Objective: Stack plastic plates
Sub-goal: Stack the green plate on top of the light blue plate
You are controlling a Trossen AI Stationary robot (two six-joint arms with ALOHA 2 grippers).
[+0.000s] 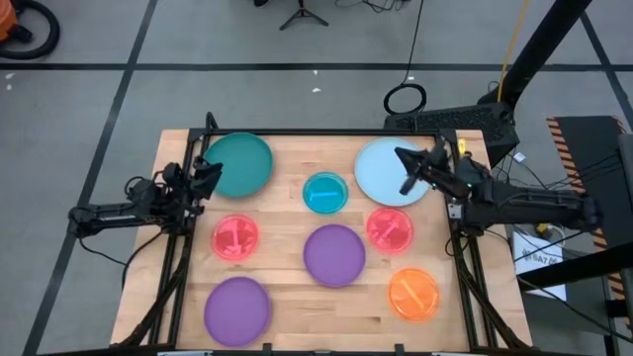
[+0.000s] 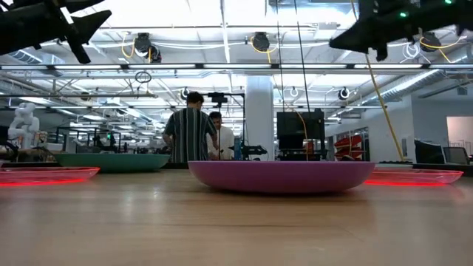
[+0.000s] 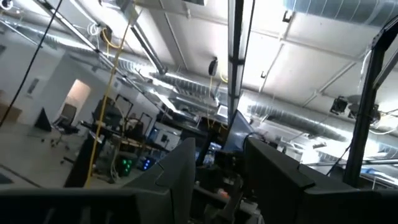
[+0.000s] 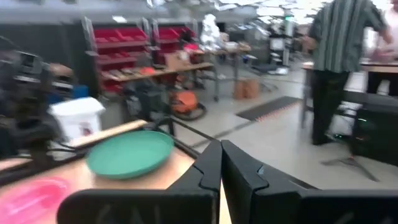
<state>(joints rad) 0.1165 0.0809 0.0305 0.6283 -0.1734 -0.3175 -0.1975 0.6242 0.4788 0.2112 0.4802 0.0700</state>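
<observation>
1. Plastic plates, eight in all, lie singly on the wooden counter point(image 1: 287, 297), none stacked on another.
2. Largest: the dark green plate point(image 1: 238, 164) sits at the far left corner, the light blue plate point(image 1: 381, 170) at the far right.
3. One purple plate point(image 1: 333, 254) lies at the centre; in the low view it fills the middle foreground point(image 2: 281, 176). The second purple plate point(image 1: 237, 310) lies at the near left.
4. Smaller: the cyan dish point(image 1: 324, 193) sits between the green and light blue plates, apart from both.
5. One pink-red dish point(image 1: 235, 237) lies left of the centre purple plate, the other pink-red dish point(image 1: 390, 229) just to its right.
6. The orange dish point(image 1: 413, 294) sits near the right front corner.
7. The left pincer point(image 1: 206, 176) hovers at the near edge of the dark green plate, above the counter; its fingers stand apart with a gap between them in the left wrist view, holding nothing.
8. The right pincer point(image 1: 410, 170) hangs over the light blue plate, raised clear of it; its fingers are pressed together in the right wrist view, empty.
9. Two people point(image 2: 194, 133) stand in the room behind.
</observation>
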